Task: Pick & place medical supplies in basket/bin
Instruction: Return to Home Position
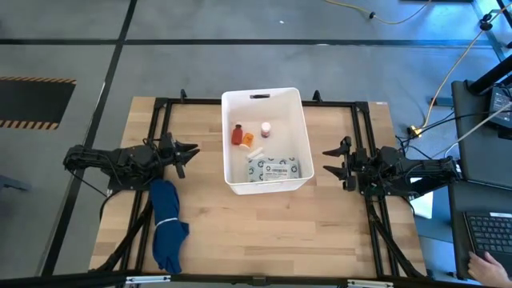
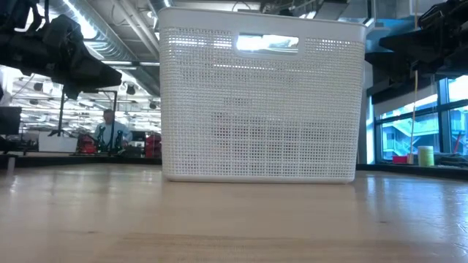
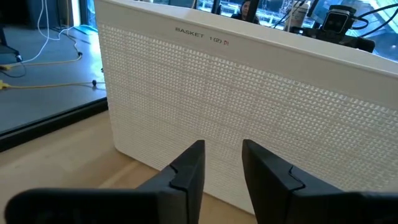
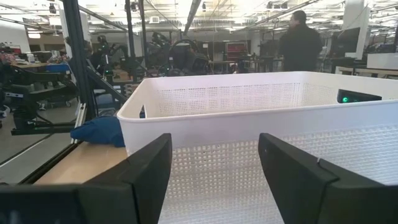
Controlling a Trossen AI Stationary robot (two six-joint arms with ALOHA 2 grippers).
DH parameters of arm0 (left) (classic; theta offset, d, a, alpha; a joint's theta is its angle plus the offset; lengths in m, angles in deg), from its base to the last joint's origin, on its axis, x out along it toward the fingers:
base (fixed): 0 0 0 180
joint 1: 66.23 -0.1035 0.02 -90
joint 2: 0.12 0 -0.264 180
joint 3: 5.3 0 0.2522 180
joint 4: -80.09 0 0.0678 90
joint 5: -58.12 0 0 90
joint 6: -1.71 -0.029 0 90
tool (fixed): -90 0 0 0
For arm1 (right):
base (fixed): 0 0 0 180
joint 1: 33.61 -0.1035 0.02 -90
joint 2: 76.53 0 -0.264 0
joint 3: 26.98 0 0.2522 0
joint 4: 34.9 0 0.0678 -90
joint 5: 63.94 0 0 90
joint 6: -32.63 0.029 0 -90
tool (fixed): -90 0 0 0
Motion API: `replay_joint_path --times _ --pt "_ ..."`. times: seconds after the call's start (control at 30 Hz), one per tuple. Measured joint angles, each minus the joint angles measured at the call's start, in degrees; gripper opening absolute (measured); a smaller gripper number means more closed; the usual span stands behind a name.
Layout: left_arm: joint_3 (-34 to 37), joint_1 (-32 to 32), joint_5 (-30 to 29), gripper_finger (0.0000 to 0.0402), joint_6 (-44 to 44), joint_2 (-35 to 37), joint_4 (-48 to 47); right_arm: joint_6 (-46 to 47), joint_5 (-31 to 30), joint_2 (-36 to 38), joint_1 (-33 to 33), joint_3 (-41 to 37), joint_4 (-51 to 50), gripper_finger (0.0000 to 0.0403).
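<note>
Left gripper (image 3: 222, 145), fingers slightly parted, faces a long wall of basket (image 3: 249, 93) at table centre; right gripper (image 4: 214, 140), spread wide, faces the opposite wall. High view alone shows red bottle (image 1: 237, 135), vial (image 1: 266, 127) and packets (image 1: 276, 168) inside; low view shows only mesh.

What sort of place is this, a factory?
Likely a robotics lab or workshop: two dark robot arms at a light wooden table, more robot rigs in the open hall behind, yellow cables across the grey floor.
</note>
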Motion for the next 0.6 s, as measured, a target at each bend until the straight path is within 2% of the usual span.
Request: replay_joint_path --times 0.6 --pt "0.00 0.02 0.00 0.0104 0.00 0.00 0.01 0.00 0.00 0.00 0.00 0.00 0.00 0.0241"
